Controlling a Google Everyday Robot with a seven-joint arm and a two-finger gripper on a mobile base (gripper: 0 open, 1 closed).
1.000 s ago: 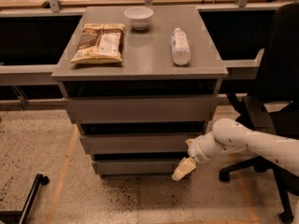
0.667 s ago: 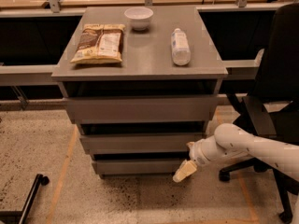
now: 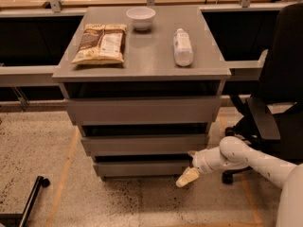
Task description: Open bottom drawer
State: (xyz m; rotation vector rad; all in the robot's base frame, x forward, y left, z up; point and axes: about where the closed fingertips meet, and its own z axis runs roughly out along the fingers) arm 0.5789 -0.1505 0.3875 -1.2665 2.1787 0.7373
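Note:
The grey cabinet has three handleless drawers. The bottom drawer (image 3: pixel 142 168) is the lowest and narrowest front panel, just above the floor, with a dark gap above it. My gripper (image 3: pixel 189 167) on the white arm (image 3: pixel 236 157) reaches in from the right and sits at the right end of the bottom drawer's front, touching or very near it. The drawer's inside is hidden.
On the cabinet top (image 3: pixel 147 56) lie a snack bag (image 3: pixel 100 43), a white bowl (image 3: pixel 141 17) and a lying bottle (image 3: pixel 182 46). A black office chair (image 3: pixel 279 93) stands close on the right. A black bar (image 3: pixel 28 200) lies on the speckled floor at lower left.
My arm and gripper have shifted slightly down and to the right at the drawer's right end. The drawers look unchanged.

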